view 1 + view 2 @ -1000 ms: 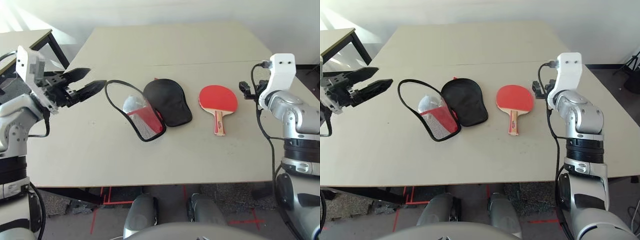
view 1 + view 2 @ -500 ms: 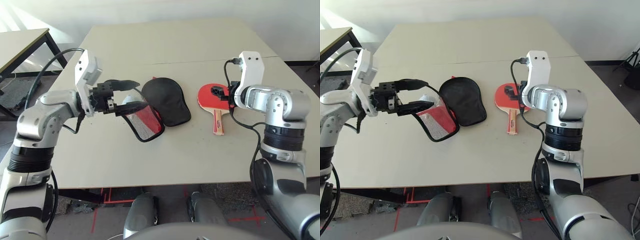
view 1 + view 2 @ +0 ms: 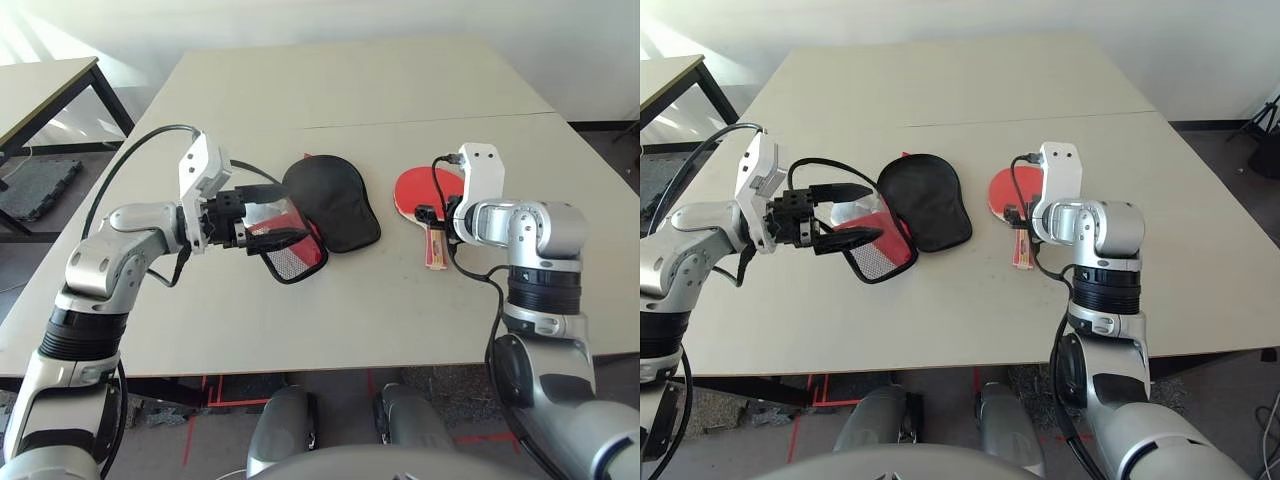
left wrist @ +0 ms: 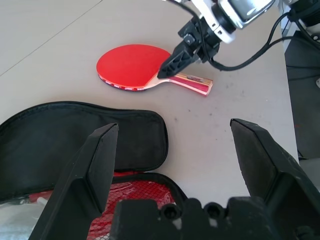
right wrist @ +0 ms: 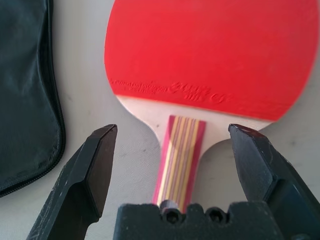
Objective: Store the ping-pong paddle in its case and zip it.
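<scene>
Likely light, stiff ping-pong paddle [image 5: 210, 55] — best taken at handle, right claw [image 5: 170, 150] spread wide astride it; case [image 3: 325, 205] soft, floppy — left claw [image 3: 845, 215] agape, empty.

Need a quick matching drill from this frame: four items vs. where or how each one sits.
Column one:
1. paddle
2. case
3. left hand
4. right hand

Column two:
A. lying unzipped, black lining up
B. open, fingers either side of the wooden handle
C. flat on the table, red face up
D. open, over the mesh-pocket half of the case

Pairs: 1-C, 2-A, 3-D, 4-B
</scene>
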{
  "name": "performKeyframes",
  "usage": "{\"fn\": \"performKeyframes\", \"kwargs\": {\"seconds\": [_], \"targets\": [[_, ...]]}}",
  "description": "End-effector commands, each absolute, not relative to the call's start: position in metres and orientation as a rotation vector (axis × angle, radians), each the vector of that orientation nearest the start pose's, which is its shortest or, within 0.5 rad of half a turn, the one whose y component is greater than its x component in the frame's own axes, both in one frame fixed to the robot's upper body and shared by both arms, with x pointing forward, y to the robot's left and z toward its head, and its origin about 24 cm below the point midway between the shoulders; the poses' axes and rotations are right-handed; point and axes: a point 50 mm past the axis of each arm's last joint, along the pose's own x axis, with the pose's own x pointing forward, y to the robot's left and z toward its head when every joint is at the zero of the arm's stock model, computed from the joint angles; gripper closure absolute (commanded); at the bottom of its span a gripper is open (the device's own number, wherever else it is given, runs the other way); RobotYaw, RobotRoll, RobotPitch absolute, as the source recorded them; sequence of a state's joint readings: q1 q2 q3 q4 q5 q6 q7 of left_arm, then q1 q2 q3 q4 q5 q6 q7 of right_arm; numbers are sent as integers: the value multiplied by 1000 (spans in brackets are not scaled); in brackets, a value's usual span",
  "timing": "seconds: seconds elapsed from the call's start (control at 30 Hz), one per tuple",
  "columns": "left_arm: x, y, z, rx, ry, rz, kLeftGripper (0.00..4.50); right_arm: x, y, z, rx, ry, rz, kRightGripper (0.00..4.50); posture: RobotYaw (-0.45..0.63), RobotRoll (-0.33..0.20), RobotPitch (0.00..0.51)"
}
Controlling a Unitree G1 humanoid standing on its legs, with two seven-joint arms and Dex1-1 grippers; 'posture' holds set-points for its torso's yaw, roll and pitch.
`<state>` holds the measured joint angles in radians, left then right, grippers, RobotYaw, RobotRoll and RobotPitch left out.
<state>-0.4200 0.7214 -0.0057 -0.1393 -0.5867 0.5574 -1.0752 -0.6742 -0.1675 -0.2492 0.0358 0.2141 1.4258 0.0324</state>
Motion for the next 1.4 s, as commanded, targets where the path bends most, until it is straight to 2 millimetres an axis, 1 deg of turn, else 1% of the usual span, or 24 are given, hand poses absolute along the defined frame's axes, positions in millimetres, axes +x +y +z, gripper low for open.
{"fn": "performKeyframes", "kwargs": {"seconds": [0.03,0.17,0.23,0.3,0.5,0.7,0.83,0.93,1.0,1.03,1.07,1.1,1.13,1.2,1.27,1.33,1.4], "targets": [[275,188,169,159,136,-1198,18,323,-169,104,145,804,63,54,73,0,41],[276,188,165,151,136,-1185,18,322,-166,89,131,849,56,54,70,0,42],[276,188,165,151,135,-1185,18,321,-166,86,134,861,56,54,73,0,44],[277,188,165,151,132,-1181,18,319,-169,83,134,872,28,54,76,0,44],[277,189,164,149,129,-1174,18,314,-172,91,141,849,17,54,75,0,48],[277,189,163,148,124,-1171,18,306,-170,98,163,840,4,54,73,0,49],[279,188,163,149,118,-1169,18,299,-168,92,174,870,3,54,69,0,51],[280,187,164,148,112,-1167,18,299,-170,85,174,875,-3,54,65,0,51],[281,187,164,150,111,-1167,0,300,-170,84,165,869,2,431,65,0,51],[281,187,164,151,111,-1167,0,301,-169,85,161,864,6,534,66,0,53],[281,187,165,152,112,-1166,0,301,-168,86,158,858,10,939,65,0,52],[281,187,165,152,112,-1165,0,302,-167,88,156,852,13,1234,67,0,51],[281,188,165,153,112,-1164,0,303,-167,89,153,847,15,1678,67,0,51],[281,188,164,154,113,-1161,0,304,-168,91,147,836,14,2334,68,0,49],[281,189,164,154,115,-1158,0,304,-170,95,139,821,16,3095,67,0,49],[281,190,164,154,116,-1156,0,305,-170,98,129,807,18,3434,65,0,47],[281,191,163,155,118,-1152,0,306,-171,106,118,781,23,3435,62,0,45]]}}
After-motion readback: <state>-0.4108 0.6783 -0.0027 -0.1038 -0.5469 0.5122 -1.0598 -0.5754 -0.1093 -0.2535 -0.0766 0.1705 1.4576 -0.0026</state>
